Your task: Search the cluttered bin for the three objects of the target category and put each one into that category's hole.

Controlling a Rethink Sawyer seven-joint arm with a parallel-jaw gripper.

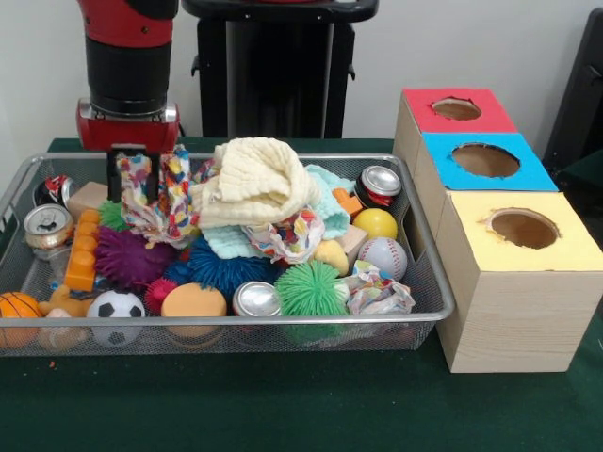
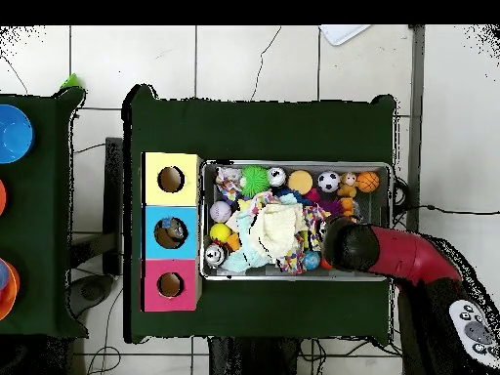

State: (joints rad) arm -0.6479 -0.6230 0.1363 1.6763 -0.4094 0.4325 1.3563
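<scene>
Cloth point(image 1: 155, 200), multicoloured and crumpled, hangs in gripper point(image 1: 138, 188).

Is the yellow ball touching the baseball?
Touching. In the front view the yellow ball sits right behind the baseball, with no gap between them, at the bin's end nearest the boxes.
</scene>
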